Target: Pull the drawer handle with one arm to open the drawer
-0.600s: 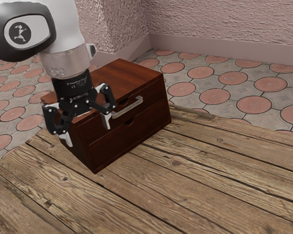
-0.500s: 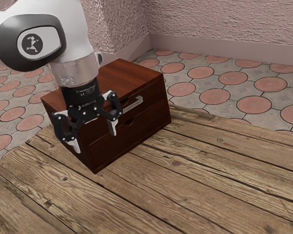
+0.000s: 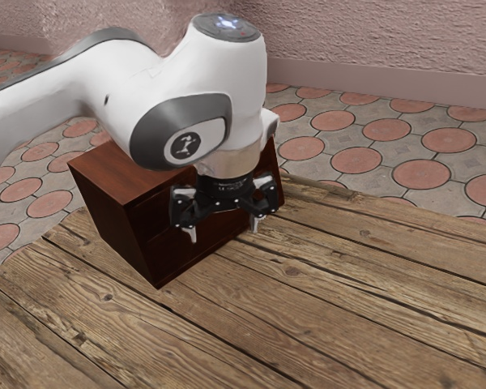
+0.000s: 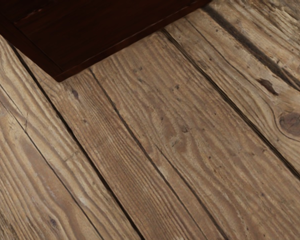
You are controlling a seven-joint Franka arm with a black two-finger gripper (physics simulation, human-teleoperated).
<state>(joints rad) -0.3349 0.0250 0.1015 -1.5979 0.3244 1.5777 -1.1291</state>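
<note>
Exterior view: the black two-finger gripper [image 3: 224,230] is held released in front of the dark reddish-brown wooden drawer cabinet [image 3: 113,182].

The cabinet is placed at the back edge of the table of rough weathered wooden planks [image 3: 348,308], with the floor of round reddish tiles [image 3: 389,130] behind it. The white arm [image 3: 105,81] is reached over the cabinet top from the exterior view's left, and the gripper is pointed downward just before the drawer front [image 3: 146,227]. Its fingers [image 3: 192,233] are spread wide, and nothing is seen grasped between them. Most of the drawer front is covered by the hand, so it cannot be told if the drawer is open. In the wrist view, a lower corner of the cabinet [image 4: 90,25] is seen resting on the planks [image 4: 165,150] under the hand.
</note>
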